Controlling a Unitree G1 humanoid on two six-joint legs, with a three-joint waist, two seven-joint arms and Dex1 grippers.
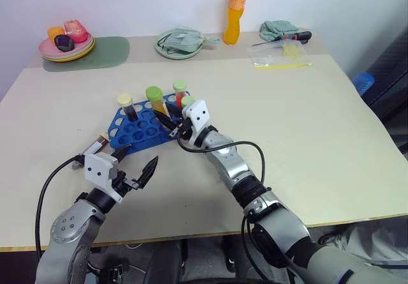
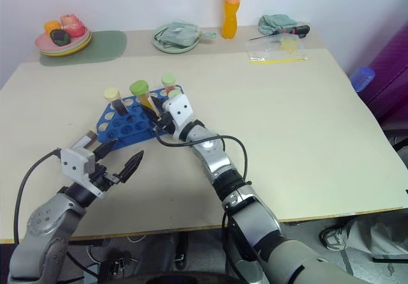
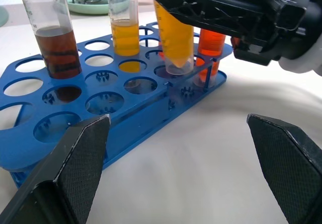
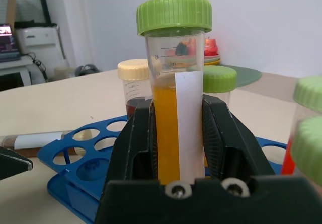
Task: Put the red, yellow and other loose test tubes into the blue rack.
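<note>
The blue rack (image 1: 137,127) sits on the counter (image 1: 306,137) in the left eye view, just ahead of both my arms. A dark brown tube (image 1: 127,106), a yellow tube (image 1: 155,100) and a red-orange tube (image 1: 180,92) stand upright in its holes. My right tool (image 1: 171,119) is clamped on another yellow tube at the rack's near right corner. My left tool (image 1: 136,163) hangs spread wide, empty, just short of the rack. One more tube (image 1: 95,146) lies flat on the counter against the rack's left end. Well beyond, along the far edge, stand an orange bottle (image 1: 234,9), a green plate (image 1: 180,43), a stack of plates with food (image 1: 66,41), a cloth (image 1: 278,29) and a plastic bag (image 1: 280,55).

In the left wrist view, the held tube (image 3: 173,38) stands nearly upright, its rounded tip still above the front row. The red-orange tube stands close behind it, and the brown and yellow ones further along.

In the right wrist view, my fingers (image 4: 136,143) grip the held tube on both sides, long axis vertical, green cap (image 4: 174,14) on top, a white label strip facing me.
</note>
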